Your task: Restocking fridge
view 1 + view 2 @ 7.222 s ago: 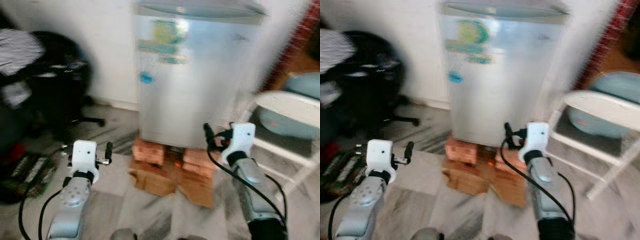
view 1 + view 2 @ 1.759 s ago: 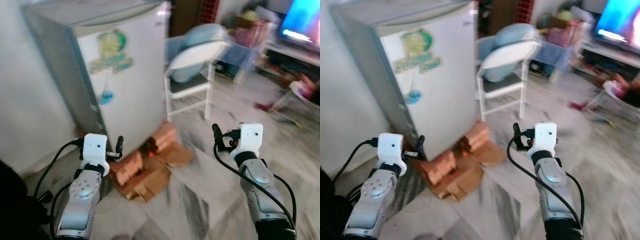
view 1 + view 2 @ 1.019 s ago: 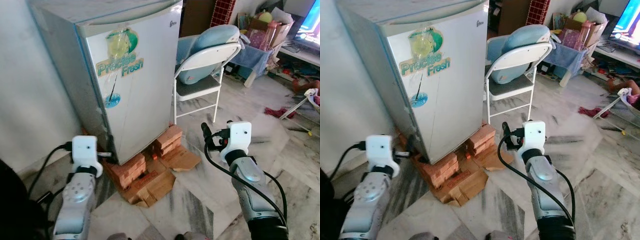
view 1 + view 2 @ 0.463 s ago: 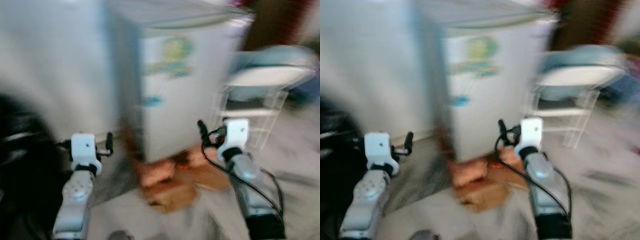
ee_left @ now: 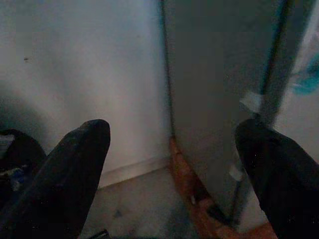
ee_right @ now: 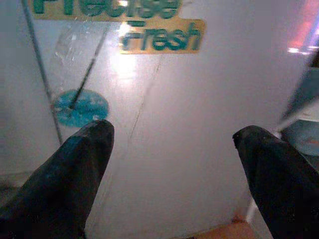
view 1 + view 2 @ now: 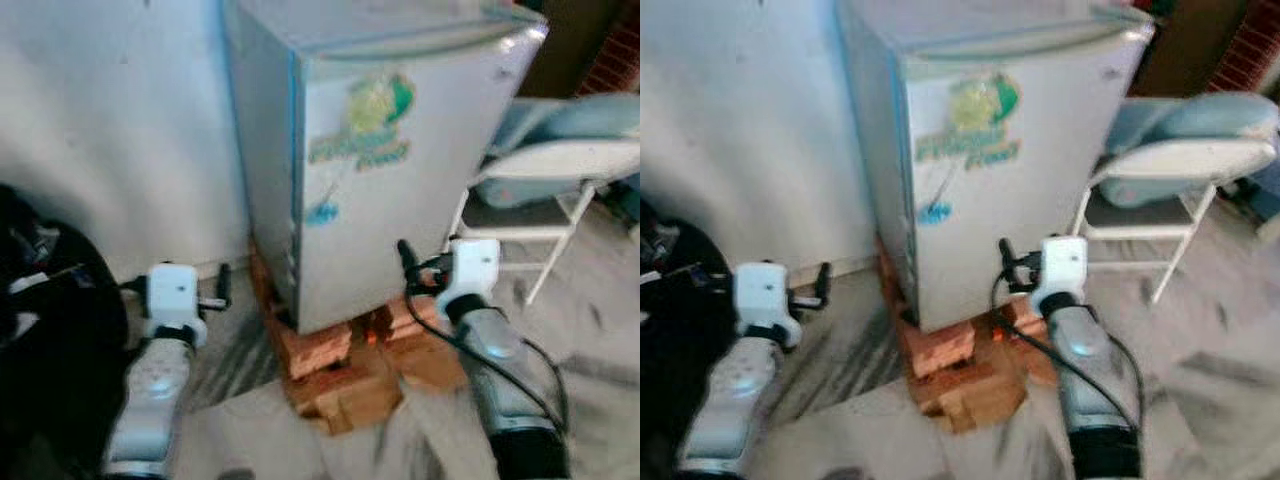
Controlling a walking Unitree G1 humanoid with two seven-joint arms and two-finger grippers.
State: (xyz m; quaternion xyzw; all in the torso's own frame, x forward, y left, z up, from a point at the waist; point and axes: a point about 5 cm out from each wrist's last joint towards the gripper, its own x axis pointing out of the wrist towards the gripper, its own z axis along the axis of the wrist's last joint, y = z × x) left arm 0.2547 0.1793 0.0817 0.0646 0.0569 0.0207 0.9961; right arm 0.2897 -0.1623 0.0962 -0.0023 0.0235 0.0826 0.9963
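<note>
A small silver fridge [image 7: 380, 150] stands before me with its door shut, a green "Precise Fresh" sticker [image 7: 365, 125] on the front. It rests on red bricks [image 7: 315, 350]. My left gripper [image 7: 222, 285] is held up beside the fridge's left side, open and empty; in the left wrist view its fingers [image 5: 75, 164] frame the fridge's side wall and the white wall. My right gripper [image 7: 403, 262] hangs just in front of the door's lower part, open and empty; the right wrist view looks at the sticker [image 6: 159, 35] on the door from close by.
A white folding chair [image 7: 560, 170] with a pale blue cushion stands right of the fridge. A black bulky object [image 7: 40, 320] sits low on the left. Flattened cardboard [image 7: 350, 395] lies under the bricks on the marble floor. A white wall [image 7: 110, 120] is behind.
The camera has swung and the blur has eased, so the fridge now sits in the middle of the picture. Both arms keep the same raised pose, grippers still open.
</note>
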